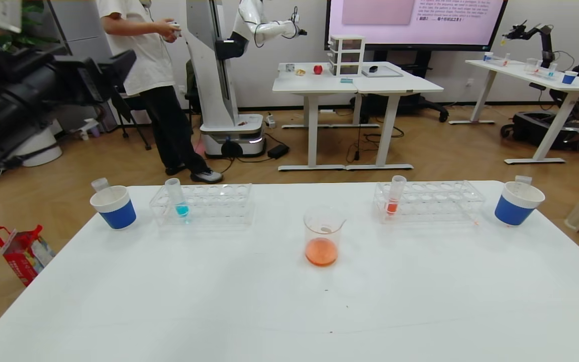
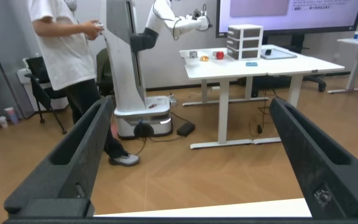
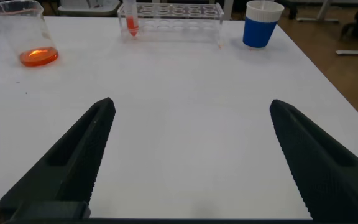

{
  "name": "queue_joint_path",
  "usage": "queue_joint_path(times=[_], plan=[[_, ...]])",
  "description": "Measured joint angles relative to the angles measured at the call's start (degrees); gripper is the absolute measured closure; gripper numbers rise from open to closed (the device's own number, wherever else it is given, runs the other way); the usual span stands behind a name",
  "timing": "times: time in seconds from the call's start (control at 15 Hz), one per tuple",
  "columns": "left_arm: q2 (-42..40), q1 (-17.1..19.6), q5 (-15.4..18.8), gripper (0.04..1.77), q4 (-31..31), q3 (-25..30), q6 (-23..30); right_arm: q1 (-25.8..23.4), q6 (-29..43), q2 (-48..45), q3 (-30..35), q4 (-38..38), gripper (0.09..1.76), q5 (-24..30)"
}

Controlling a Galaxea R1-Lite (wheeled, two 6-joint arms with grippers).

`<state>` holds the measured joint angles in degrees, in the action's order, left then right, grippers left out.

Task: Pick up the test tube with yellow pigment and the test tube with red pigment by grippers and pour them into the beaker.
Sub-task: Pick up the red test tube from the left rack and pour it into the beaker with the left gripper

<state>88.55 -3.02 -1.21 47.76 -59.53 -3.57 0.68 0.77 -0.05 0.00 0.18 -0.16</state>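
Note:
The beaker [image 1: 323,236] stands at the table's middle with orange liquid in its bottom; it also shows in the right wrist view [image 3: 27,34]. The test tube with red pigment [image 1: 394,198] stands upright at the left end of the right rack [image 1: 435,202], and shows in the right wrist view [image 3: 130,18]. No tube with yellow liquid is in view. Only my left gripper shows in the head view. My right gripper [image 3: 192,104] is open and empty over bare table nearer me than the rack. My left gripper [image 2: 191,102] is open and empty, facing past the table's far edge.
A left rack [image 1: 204,203] holds a tube with blue liquid [image 1: 178,198]. Blue-and-white paper cups stand at the far left [image 1: 114,207] and far right [image 1: 517,203], each with a clear tube in it. A person and another robot stand beyond the table.

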Motion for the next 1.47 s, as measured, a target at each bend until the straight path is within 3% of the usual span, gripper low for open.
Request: queue_joint_path(times=[0.2, 0.47, 0.6, 1.2, 1.47], plan=[[-13.6, 1.4, 0.0, 0.06, -10.1, 2.9, -0.6, 0.0, 0.0, 0.0, 0.0, 0.0, 0.11, 0.0], [-32.5, 6.0, 0.3, 0.06, -24.8, 9.3, -0.6, 0.0, 0.0, 0.0, 0.0, 0.0, 0.11, 0.0], [-41.3, 6.7, 0.8, 0.06, -29.4, 12.5, -0.4, 0.0, 0.0, 0.0, 0.0, 0.0, 0.11, 0.0], [-74.5, 2.7, 4.2, 0.06, -39.5, 28.4, -0.3, 0.0, 0.0, 0.0, 0.0, 0.0, 0.11, 0.0], [-84.6, 2.8, 4.7, 0.06, -40.0, 40.3, -0.6, 0.0, 0.0, 0.0, 0.0, 0.0, 0.11, 0.0]])
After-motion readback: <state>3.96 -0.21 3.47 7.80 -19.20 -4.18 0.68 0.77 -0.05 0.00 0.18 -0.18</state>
